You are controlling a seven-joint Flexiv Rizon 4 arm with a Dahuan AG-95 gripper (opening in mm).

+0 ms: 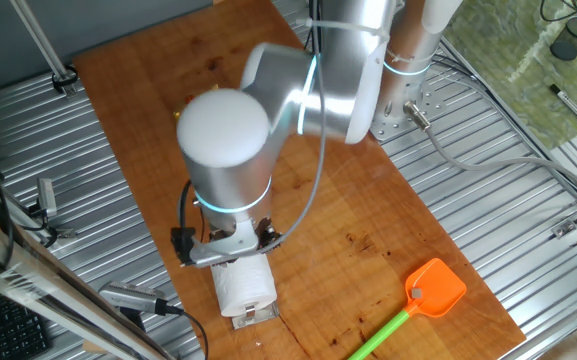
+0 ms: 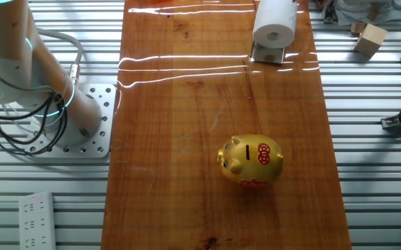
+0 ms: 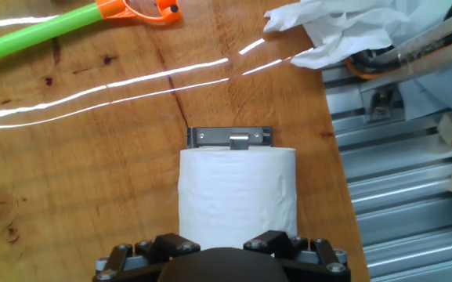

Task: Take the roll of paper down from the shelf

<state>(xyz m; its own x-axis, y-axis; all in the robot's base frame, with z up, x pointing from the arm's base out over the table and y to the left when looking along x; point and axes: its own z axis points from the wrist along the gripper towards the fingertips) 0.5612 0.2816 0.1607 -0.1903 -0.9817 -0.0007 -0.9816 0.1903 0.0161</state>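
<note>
On wooden table (image 2: 186, 139) | roll of paper (image 3: 237, 192) on shelf (image 3: 230, 138)

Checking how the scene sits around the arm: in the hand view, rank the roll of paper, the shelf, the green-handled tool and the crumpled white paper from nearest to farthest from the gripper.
1. Roll of paper: right at the gripper.
2. Shelf: just beyond the roll.
3 and 4. Crumpled white paper at far right and green-handled tool at far left: both well beyond the shelf, too close to rank.
</note>
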